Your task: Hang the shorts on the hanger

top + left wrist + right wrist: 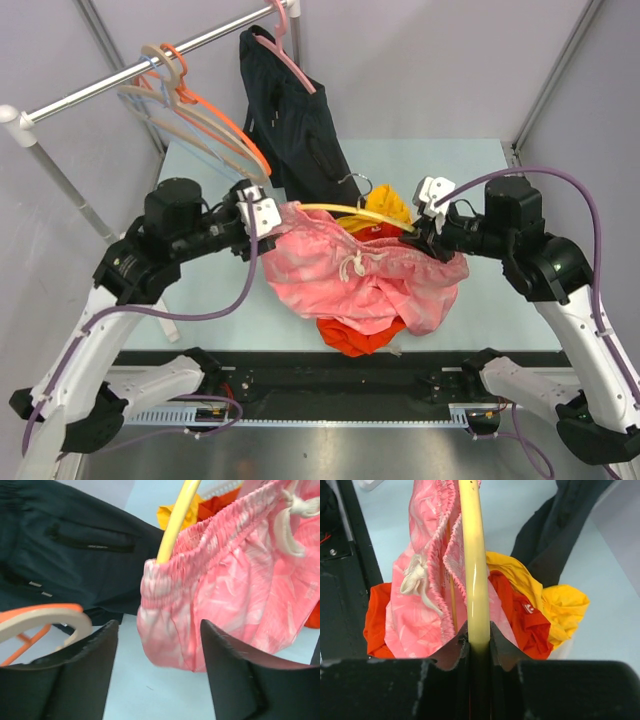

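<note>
Between the right gripper's (479,642) closed fingers: the hanger (472,570), its yellow arm clamped tight and running forward through the waistband of the shorts (427,605). Left gripper (159,626) wide open, holding nothing. The waistband end hangs just ahead, between its fingers.

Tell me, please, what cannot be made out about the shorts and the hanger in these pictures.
Top view: the shorts cover most of the hanger; how far it is threaded is unclear.
Right wrist: the right gripper hides the hanger's end.
Left wrist: the frame's edge crops the shorts beyond the left gripper.
</note>
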